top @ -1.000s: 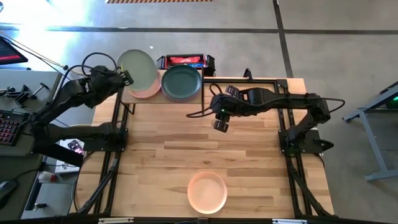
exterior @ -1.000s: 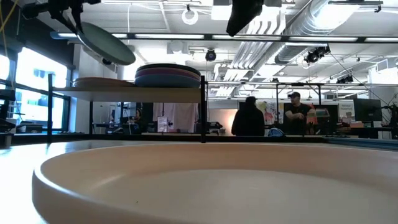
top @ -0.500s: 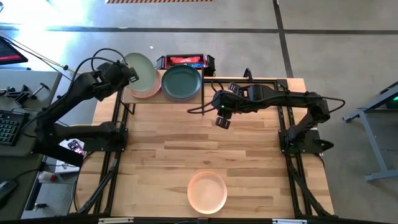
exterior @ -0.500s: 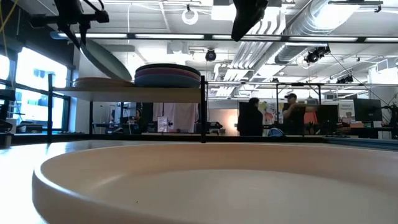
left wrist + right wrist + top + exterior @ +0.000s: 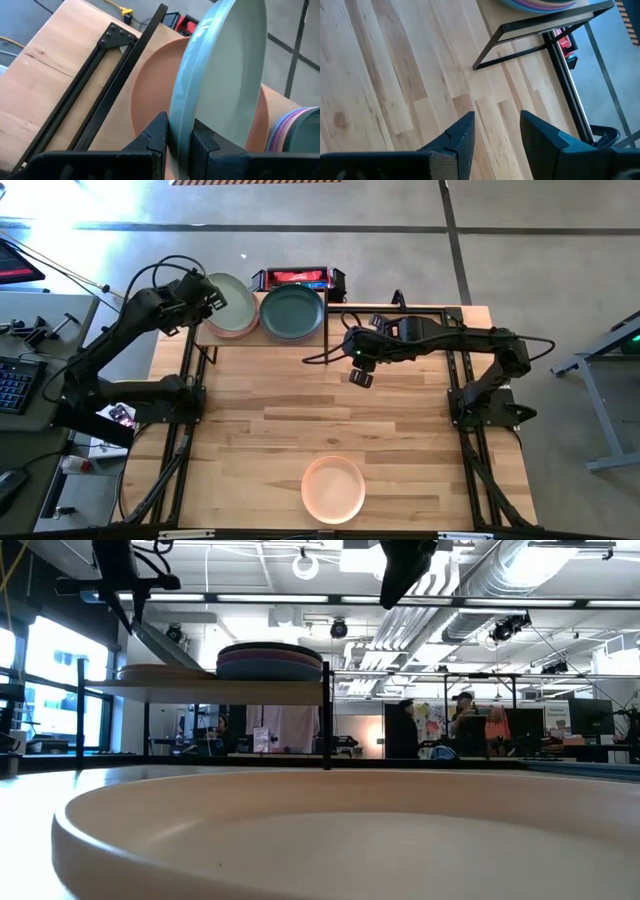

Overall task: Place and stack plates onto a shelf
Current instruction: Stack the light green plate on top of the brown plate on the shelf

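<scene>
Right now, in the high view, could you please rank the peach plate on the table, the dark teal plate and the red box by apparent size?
1-2. Dark teal plate and peach plate: look alike.
3. Red box, partly hidden, smallest.

We're standing in a robotics lab, open-plan and industrial. Above the slatted wooden table (image 5: 270, 410) run exposed silver ducts (image 5: 470, 580) and strip lights on a bare ceiling. Beyond the table, people (image 5: 468, 725) stand among monitors (image 5: 590, 718) and workstations (faces too far off to make out). Beside the table sits a desk with a keyboard (image 5: 12, 385) and cables, all on a polished concrete floor (image 5: 540, 250).
</scene>
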Controlling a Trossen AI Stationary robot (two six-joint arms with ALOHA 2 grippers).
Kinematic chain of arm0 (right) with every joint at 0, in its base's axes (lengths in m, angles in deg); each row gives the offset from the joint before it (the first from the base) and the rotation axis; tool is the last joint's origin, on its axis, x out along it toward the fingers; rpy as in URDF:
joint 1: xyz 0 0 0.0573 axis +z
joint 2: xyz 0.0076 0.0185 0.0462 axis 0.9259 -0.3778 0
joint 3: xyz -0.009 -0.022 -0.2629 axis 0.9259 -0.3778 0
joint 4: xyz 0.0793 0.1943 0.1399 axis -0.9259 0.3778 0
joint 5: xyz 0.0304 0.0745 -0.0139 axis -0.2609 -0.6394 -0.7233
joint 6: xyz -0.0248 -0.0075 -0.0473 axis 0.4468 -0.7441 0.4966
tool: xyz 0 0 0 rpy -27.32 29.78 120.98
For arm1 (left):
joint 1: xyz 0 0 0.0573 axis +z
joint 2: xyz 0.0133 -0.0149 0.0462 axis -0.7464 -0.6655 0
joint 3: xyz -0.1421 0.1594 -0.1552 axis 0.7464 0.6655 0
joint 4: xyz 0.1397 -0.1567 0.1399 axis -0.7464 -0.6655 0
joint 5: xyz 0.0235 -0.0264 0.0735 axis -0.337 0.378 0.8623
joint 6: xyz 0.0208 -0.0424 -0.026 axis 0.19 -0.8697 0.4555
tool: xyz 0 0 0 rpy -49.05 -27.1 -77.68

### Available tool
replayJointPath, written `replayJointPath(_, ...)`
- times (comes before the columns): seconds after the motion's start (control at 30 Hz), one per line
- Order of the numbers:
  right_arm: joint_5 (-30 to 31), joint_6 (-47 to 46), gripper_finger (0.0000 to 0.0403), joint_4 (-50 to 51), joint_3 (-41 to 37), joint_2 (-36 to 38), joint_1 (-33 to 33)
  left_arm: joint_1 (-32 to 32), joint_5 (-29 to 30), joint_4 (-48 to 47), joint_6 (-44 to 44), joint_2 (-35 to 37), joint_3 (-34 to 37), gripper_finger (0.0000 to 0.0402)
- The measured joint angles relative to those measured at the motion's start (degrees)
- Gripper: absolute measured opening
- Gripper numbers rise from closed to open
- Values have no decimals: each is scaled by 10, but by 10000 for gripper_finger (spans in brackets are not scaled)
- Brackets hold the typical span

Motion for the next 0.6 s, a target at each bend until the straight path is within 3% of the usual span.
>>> replayJointPath(0.27,0,-3,135,0,0,0,0,22,-43,1,4,0,0,36)
replayJointPath(0.6,-29,-2,135,0,0,0,0,40,-76,0,35,-8,0,82)
